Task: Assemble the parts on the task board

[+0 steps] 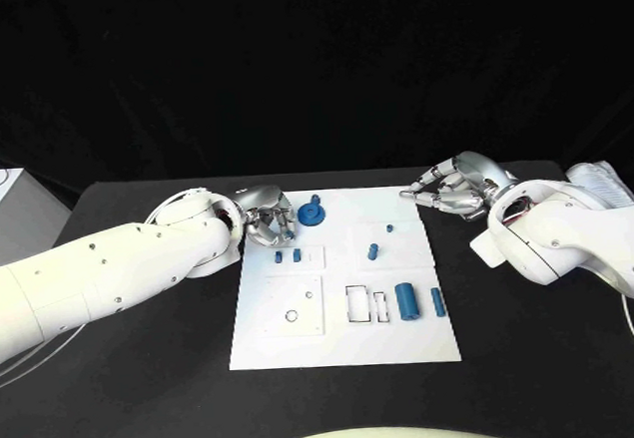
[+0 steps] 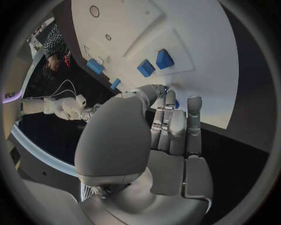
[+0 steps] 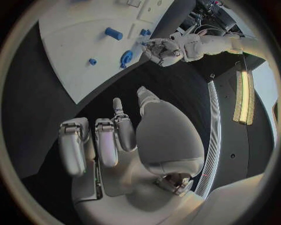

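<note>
Board (image 1: 345,322): white, flat on the counter (image 1: 154,389), carrying blue parts (image 1: 406,297). Left hand (image 1: 267,220) fingers curled, grasping a small blue part; right hand (image 1: 452,189) likewise curled, grasping nothing.

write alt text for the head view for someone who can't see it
A white task board lies mid-table on black, carrying small blue parts: a round part near its far left corner and two cylinders at the right. The left hand hovers at the board's far left edge; the right hand sits off its far right corner, holding nothing.

White arms (image 1: 105,277), silver fingers (image 2: 175,126)
</note>
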You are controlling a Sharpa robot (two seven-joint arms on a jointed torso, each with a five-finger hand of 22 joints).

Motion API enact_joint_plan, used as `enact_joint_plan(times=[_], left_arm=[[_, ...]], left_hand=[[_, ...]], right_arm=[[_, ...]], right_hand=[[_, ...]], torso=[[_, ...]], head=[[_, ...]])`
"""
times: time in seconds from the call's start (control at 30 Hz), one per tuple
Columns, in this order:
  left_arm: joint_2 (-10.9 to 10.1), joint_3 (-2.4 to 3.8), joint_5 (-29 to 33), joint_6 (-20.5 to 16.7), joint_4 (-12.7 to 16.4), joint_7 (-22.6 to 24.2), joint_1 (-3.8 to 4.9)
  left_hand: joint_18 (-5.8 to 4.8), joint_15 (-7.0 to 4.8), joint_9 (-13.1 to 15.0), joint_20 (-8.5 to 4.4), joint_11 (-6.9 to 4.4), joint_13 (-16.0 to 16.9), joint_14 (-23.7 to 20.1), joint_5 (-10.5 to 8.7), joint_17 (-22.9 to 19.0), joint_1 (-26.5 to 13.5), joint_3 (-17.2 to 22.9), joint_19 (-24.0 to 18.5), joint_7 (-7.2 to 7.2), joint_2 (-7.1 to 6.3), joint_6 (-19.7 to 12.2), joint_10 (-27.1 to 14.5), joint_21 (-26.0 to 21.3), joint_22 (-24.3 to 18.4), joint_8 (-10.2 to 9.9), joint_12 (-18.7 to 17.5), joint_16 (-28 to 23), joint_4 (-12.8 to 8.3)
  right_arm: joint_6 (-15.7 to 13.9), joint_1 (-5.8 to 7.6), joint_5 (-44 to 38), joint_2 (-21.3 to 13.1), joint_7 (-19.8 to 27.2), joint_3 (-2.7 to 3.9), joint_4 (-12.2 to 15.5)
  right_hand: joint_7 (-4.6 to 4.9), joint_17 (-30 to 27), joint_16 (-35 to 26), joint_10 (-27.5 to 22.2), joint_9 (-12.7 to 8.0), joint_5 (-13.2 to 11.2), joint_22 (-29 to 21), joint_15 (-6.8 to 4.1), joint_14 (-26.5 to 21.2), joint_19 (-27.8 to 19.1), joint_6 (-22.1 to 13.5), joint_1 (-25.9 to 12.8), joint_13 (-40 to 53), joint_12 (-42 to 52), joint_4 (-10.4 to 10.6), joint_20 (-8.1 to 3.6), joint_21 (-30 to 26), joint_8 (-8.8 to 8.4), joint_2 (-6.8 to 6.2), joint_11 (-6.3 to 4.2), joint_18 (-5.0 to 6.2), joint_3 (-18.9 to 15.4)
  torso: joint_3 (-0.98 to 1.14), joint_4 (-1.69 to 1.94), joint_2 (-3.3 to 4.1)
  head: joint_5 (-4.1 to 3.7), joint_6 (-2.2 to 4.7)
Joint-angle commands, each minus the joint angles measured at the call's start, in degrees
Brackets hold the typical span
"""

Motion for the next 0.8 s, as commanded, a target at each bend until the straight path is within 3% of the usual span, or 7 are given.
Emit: enact_joint_plan(times=[0.03, 0.8], left_arm=[[0.0, 0.07, 0.4, 0.9, -0.1, -0.2, 0.04], [1.2, 0.09, 0.2, 2.3, -1.9, -0.7, 0.04]], left_hand=[[-0.14, 0.03, 0.1, 0.10, 0.08, 0.0, 0.2, -0.07, -0.1, -0.7, -0.1, 0.3, 0.03, -0.05, 0.3, 0.5, 0.3, 0.0, -0.1, -0.3, 0.4, -0.3], [-0.14, 0.01, 0.1, 0.10, 0.06, 0.0, 0.3, -0.05, -0.1, -0.8, 0.0, 0.4, 0.02, 0.00, 0.3, 0.6, 0.3, 0.1, -0.1, -0.4, 0.4, -0.3]], right_arm=[[0.5, -0.03, -0.6, 0.0, 0.4, 0.00, 0.0], [0.5, -0.03, -0.6, 0.1, 0.3, 0.00, 0.0]], right_hand=[[-0.06, 12.7, -0.3, -0.1, -0.1, 0.0, 14.8, 0.24, 5.5, 5.8, -0.4, 0.3, 6.2, 0.1, -0.1, 0.09, -0.1, 0.30, 0.31, -0.16, -0.72, -0.2], [-0.06, 12.7, -0.3, -0.1, -0.1, 0.0, 14.8, 0.24, 5.5, 5.8, -0.4, 0.3, 6.2, 0.1, -0.1, 0.09, -0.1, 0.30, 0.31, -0.16, -0.72, -0.2]], torso=[[-0.04, -0.06, 0.07], [0.05, -0.03, 0.04]], head=[[0.08, -0.05], [0.03, -0.36]])
